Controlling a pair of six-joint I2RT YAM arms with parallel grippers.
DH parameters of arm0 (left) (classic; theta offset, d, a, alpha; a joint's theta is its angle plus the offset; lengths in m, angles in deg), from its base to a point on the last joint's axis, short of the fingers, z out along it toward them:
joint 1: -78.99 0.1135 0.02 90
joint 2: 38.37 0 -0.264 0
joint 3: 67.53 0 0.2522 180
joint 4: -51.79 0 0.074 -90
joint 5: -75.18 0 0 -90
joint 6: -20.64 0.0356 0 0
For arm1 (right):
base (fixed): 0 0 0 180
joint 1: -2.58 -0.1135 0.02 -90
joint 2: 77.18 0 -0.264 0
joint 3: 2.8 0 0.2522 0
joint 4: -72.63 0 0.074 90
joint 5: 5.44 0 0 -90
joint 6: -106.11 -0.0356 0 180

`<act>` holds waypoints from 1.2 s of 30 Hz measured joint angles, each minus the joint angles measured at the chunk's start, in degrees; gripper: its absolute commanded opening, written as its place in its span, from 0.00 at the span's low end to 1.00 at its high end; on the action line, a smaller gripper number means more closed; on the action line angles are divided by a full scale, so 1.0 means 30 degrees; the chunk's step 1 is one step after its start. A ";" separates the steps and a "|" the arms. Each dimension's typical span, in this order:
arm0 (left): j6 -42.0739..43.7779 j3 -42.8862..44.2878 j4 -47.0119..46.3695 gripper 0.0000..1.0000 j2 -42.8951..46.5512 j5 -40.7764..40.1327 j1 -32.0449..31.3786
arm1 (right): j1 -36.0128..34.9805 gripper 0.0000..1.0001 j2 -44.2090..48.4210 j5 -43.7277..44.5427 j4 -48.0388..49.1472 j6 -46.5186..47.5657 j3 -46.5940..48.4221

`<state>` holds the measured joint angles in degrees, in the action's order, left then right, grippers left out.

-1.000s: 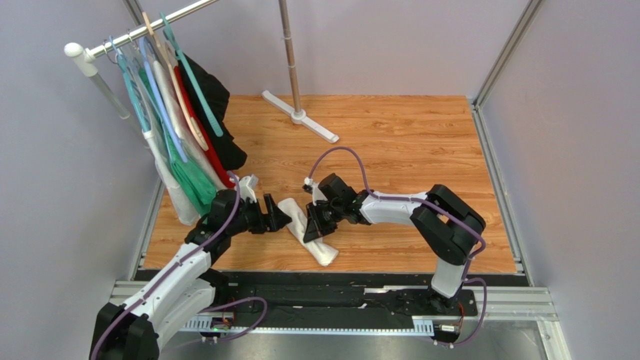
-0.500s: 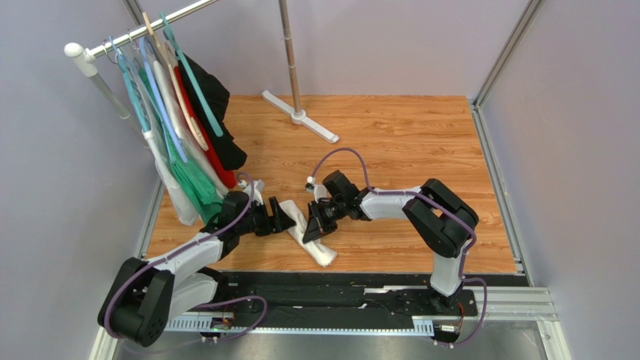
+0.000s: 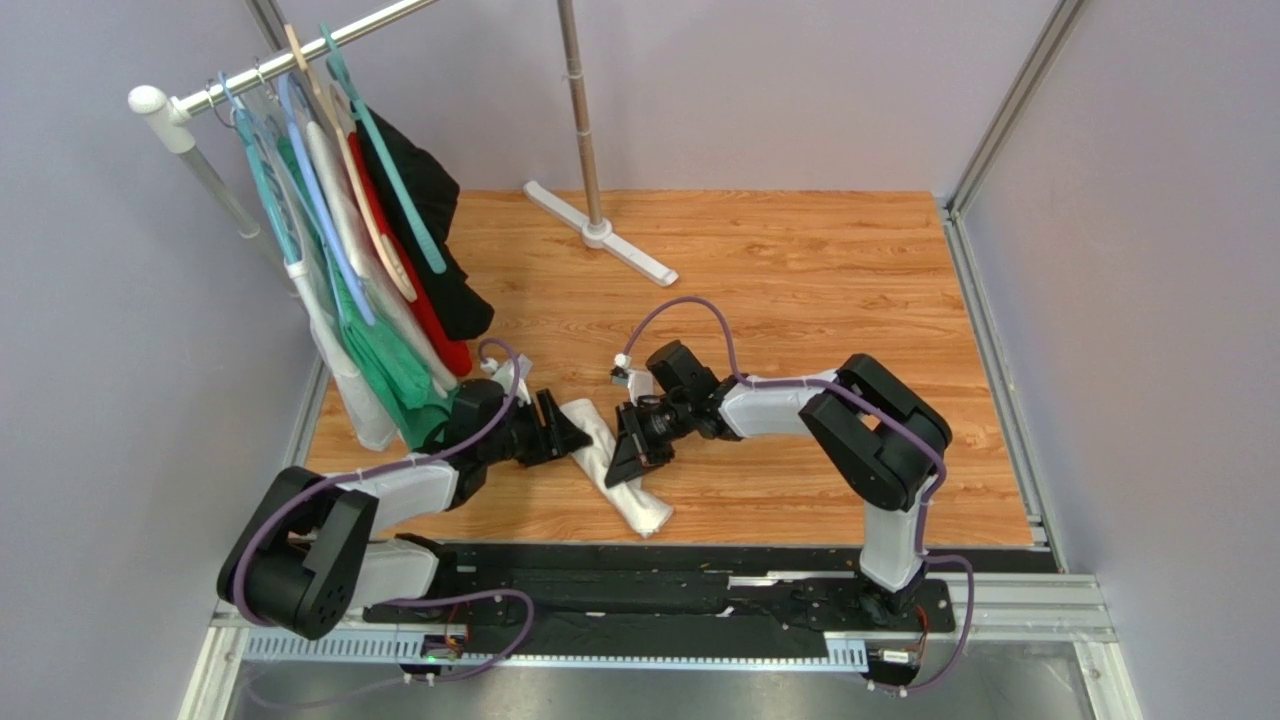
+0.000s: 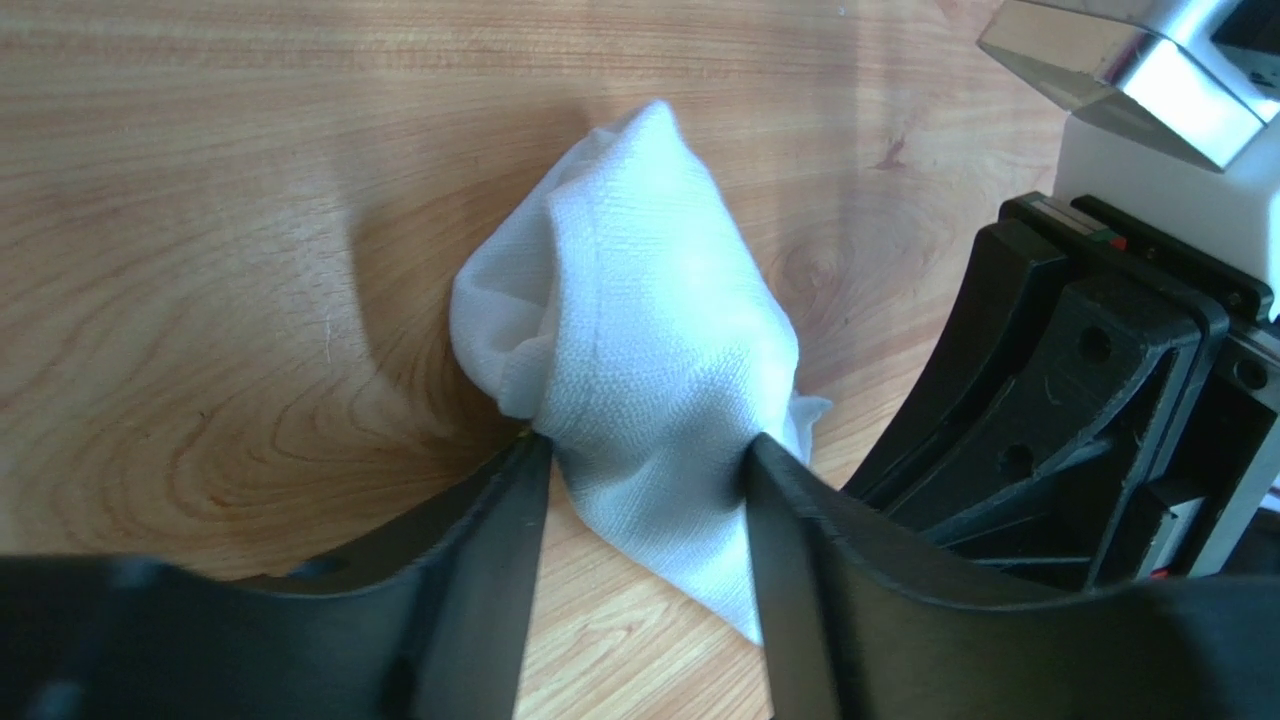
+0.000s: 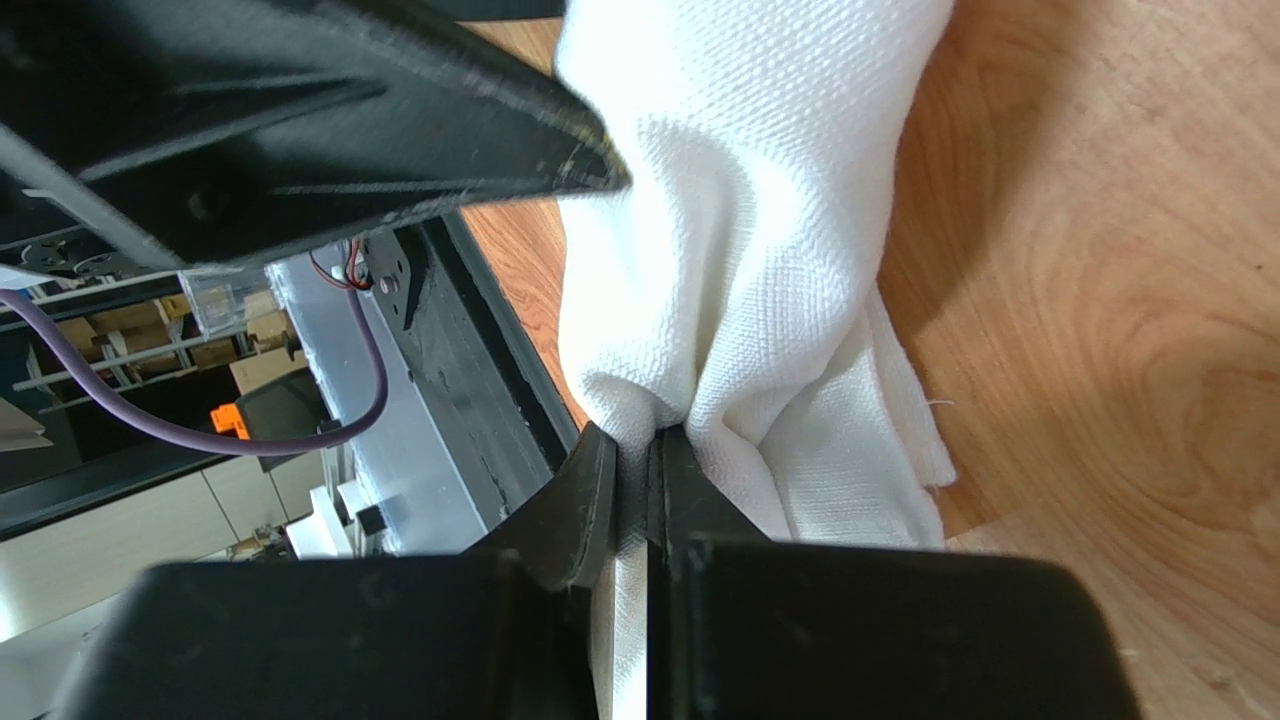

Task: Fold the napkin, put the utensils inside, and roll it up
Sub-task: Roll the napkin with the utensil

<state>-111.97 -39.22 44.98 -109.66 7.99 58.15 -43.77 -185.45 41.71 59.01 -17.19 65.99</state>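
The napkin [image 3: 643, 506] is a narrow white bundle lying slantwise on the wooden table, between the two grippers. My left gripper [image 3: 567, 435] has its fingertips against both sides of the bundle's far end [image 4: 646, 330], still closing; the gripper [image 4: 643, 450] does not hold that end yet. Close on the right, my right gripper [image 3: 627, 455] is shut on a pinched fold of the napkin [image 5: 751, 225], its tips [image 5: 649, 443] nearly touching. The right gripper's black body [image 4: 1082, 390] fills the left wrist view's right side. The utensils are hidden.
A clothes rail with several hangers and garments [image 3: 368, 270] stands at the back left, close behind the left arm. A pole on a white foot [image 3: 601, 233] stands at the back. The black mounting rail [image 3: 676, 578] runs along the near edge.
My left arm has stretched rightwards to the napkin's end and its jaws have narrowed onto the cloth. The right gripper has kept its hold, barely shifting.
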 measured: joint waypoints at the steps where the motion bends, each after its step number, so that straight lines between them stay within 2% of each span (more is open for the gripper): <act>1: -0.0095 -0.0036 -0.0131 0.43 -0.0124 -0.0007 0.0015 | 0.0029 0.00 -0.0044 -0.0066 0.0044 -0.0015 0.0000; 3: -0.0291 -0.0168 -0.0423 0.35 -0.0219 0.0000 0.0044 | 0.0058 0.00 -0.0095 -0.0102 0.0051 -0.0022 0.0007; 5: -0.0459 -0.0197 -0.0699 0.27 -0.0117 0.0168 0.0066 | 0.0058 0.06 -0.0095 -0.0051 -0.0029 0.0015 0.0044; 6: -0.0546 -0.0197 -0.0743 0.23 -0.0080 0.0175 0.0058 | 0.0058 0.11 -0.0095 -0.0029 -0.0095 0.0044 0.0073; 7: -0.0619 -0.0197 -0.0780 0.18 -0.0022 0.0248 0.0058 | 0.0058 0.20 -0.0095 0.0015 -0.0182 0.0080 0.0095; 9: -0.0729 -0.0189 -0.0699 0.16 0.0160 0.0306 0.0058 | 0.0058 0.30 -0.0058 0.0160 -0.0546 0.0211 0.0240; 10: -0.0765 -0.0182 -0.0590 0.15 0.0284 0.0335 0.0058 | 0.0051 0.41 0.0022 0.0466 -0.0991 0.0430 0.0379; 11: -0.0772 -0.0168 -0.0423 0.13 0.0379 0.0313 0.0058 | 0.0044 0.42 0.0204 0.0831 -0.1610 0.0634 0.0532; 15: -0.0750 0.0080 0.0634 0.05 0.0743 0.0204 0.0058 | -0.0219 0.45 0.1486 0.2718 -0.4488 0.1705 0.1304; 19: -0.0685 0.0423 0.1749 0.04 0.1035 0.0058 0.0058 | -0.1115 0.48 0.3475 0.6229 -0.7366 0.2739 0.2594; 24: -0.0685 0.0597 0.2426 0.03 0.1180 -0.0073 0.0058 | -0.4634 0.50 0.5129 1.0950 -0.8568 0.3351 0.3912; 29: -0.0685 0.0707 0.2681 0.02 0.1188 -0.0131 0.0058 | -0.7949 0.50 0.4583 1.5103 -0.8706 0.3381 0.4379; 36: -0.0678 0.1122 0.3082 0.02 0.0867 -0.0102 0.0058 | -0.8364 0.50 0.2062 1.9577 -0.8888 0.3271 0.4524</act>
<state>-114.01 -35.86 54.22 -107.05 7.68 58.33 -68.86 -179.27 100.44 32.35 -7.38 79.56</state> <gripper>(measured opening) 0.112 0.499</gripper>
